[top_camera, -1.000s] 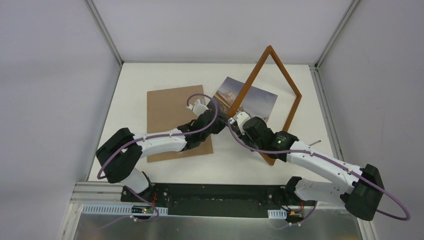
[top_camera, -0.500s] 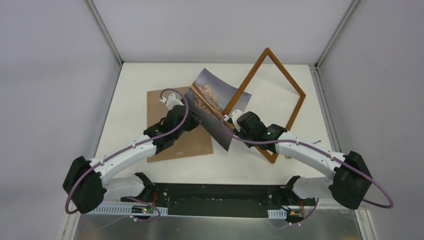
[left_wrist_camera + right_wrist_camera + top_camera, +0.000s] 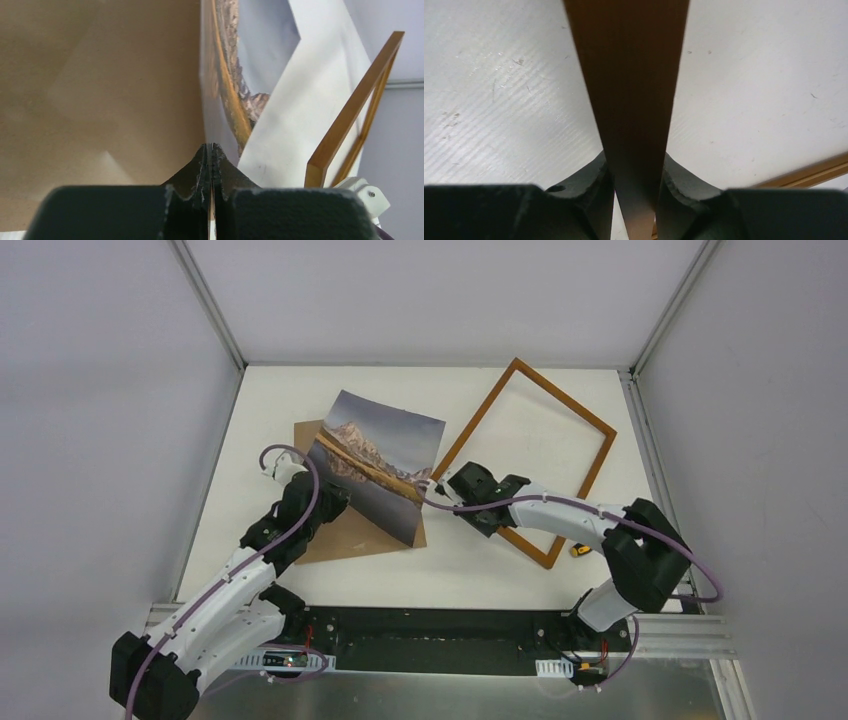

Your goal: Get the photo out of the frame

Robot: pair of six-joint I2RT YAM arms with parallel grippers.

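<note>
- From the top camera you see the photo (image 3: pixel 378 462), a rectangular print of a mountain mirrored in a lake under a grey-blue sky. It is outside the frame (image 3: pixel 565 397), a thin rectangular orange-brown wooden one with nothing inside its opening but white table (image 3: pixel 470 560).
- The photo is held tilted above the plain brown rectangular backing board (image 3: pixel 355 532), which lies flat on the left half of the table. In this view the photo's right edge passes just beside the frame's left corner.
- Your left gripper (image 3: pixel 330 497) is at the photo's lower left edge. Your right gripper (image 3: pixel 468 490) is on the frame's near-left rail, close to that corner. You cannot tell from here whether the frame lies fully flat.
- In the left wrist view, the left gripper (image 3: pixel 210 162) has its two black fingers pressed together on the thin edge of the photo (image 3: pixel 227 80). The photo runs away from the camera almost edge-on, slightly curved.
- The backing board (image 3: pixel 95 80) fills the left of that view. The frame (image 3: pixel 352 112) shows on the right over the table (image 3: pixel 300 125).
- In the right wrist view, the right gripper (image 3: pixel 634 187) pinches a rail of the frame (image 3: pixel 629 75), with one dark finger tight against each side of the wood.
- The scuffed table (image 3: pixel 499 75) lies behind that rail, and another rail crosses the lower right corner.
</note>
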